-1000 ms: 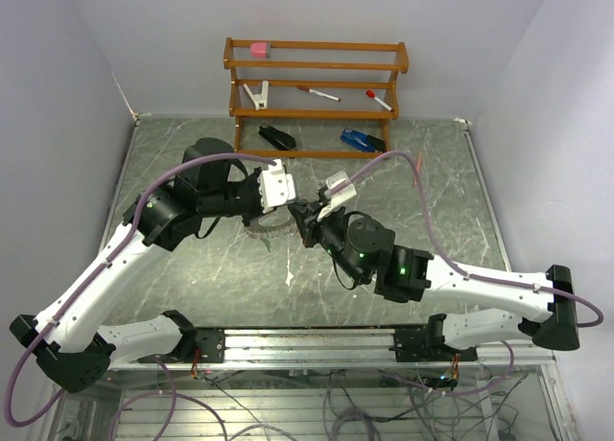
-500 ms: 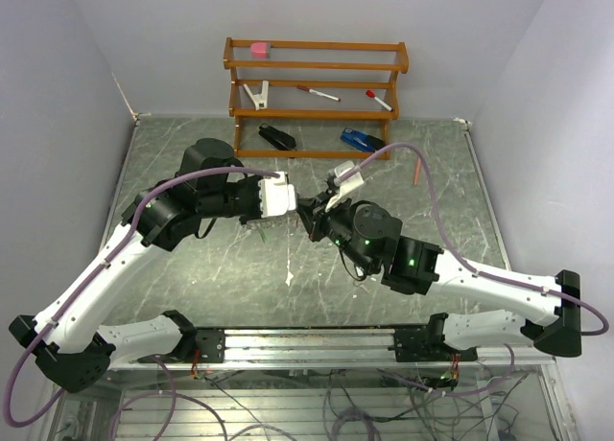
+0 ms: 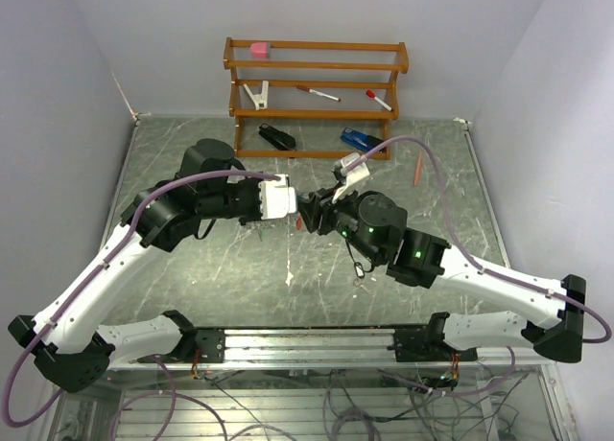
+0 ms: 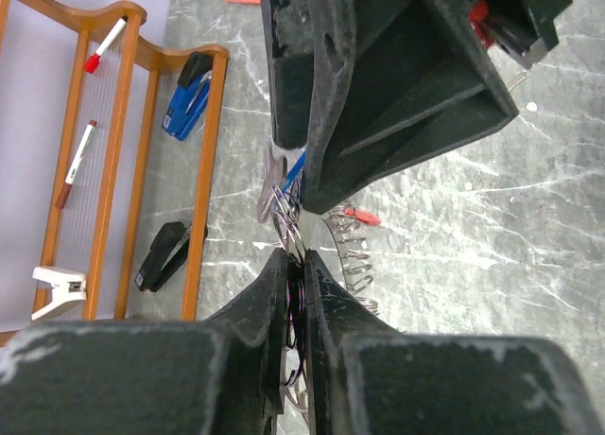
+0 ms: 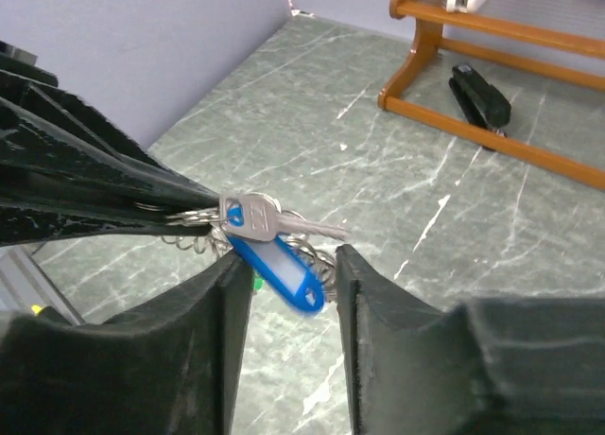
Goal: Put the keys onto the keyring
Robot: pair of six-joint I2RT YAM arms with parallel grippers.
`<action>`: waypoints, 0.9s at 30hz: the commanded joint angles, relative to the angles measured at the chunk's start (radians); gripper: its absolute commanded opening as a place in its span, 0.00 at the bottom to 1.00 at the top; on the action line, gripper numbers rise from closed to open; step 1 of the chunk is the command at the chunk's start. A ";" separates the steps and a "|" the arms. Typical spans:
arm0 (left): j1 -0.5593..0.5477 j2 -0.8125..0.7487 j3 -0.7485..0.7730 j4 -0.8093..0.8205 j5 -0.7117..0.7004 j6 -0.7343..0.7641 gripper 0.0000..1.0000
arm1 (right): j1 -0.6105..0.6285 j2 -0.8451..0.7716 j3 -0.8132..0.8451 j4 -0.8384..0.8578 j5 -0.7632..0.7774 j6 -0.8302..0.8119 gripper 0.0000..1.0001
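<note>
With the left gripper (image 4: 295, 265) clenched on the keyring (image 4: 350, 257) and the right gripper (image 5: 291, 261) released, the blue-tagged key (image 5: 282, 268) hanging between its jaws, best draw it straight back without snagging the tag.

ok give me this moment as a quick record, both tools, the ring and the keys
left tool: shut on the keyring, gripping its thin edge
right tool: open, one finger on either side of the blue tag
blue-tagged key: hangs at the keyring next to the left tool's tip, apparently threaded on
red tag: just past the ring's toothed rim; cannot tell if attached
wooden rack: far side, behind both tools
</note>
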 commanded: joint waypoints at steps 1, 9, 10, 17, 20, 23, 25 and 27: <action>-0.008 -0.019 0.026 0.041 0.003 -0.015 0.07 | -0.022 -0.068 -0.023 -0.037 -0.031 -0.003 0.48; -0.008 -0.021 0.008 0.027 0.008 0.013 0.07 | -0.028 -0.131 -0.014 -0.117 -0.235 -0.114 0.55; -0.008 -0.021 0.007 0.024 0.015 0.014 0.07 | -0.028 -0.139 -0.016 -0.113 -0.253 -0.130 0.54; -0.009 -0.005 0.027 -0.042 0.098 0.061 0.07 | -0.029 -0.112 -0.002 -0.087 -0.320 -0.262 0.52; -0.008 -0.003 0.030 -0.070 0.148 0.079 0.07 | -0.032 -0.087 -0.001 -0.081 -0.340 -0.306 0.50; -0.008 -0.005 0.032 -0.100 0.182 0.100 0.07 | -0.044 -0.079 -0.008 -0.069 -0.354 -0.321 0.48; -0.009 -0.003 0.030 -0.122 0.198 0.119 0.07 | -0.054 -0.083 -0.016 -0.050 -0.370 -0.321 0.45; -0.008 -0.006 0.027 -0.126 0.207 0.125 0.07 | -0.067 -0.084 -0.017 -0.040 -0.392 -0.319 0.40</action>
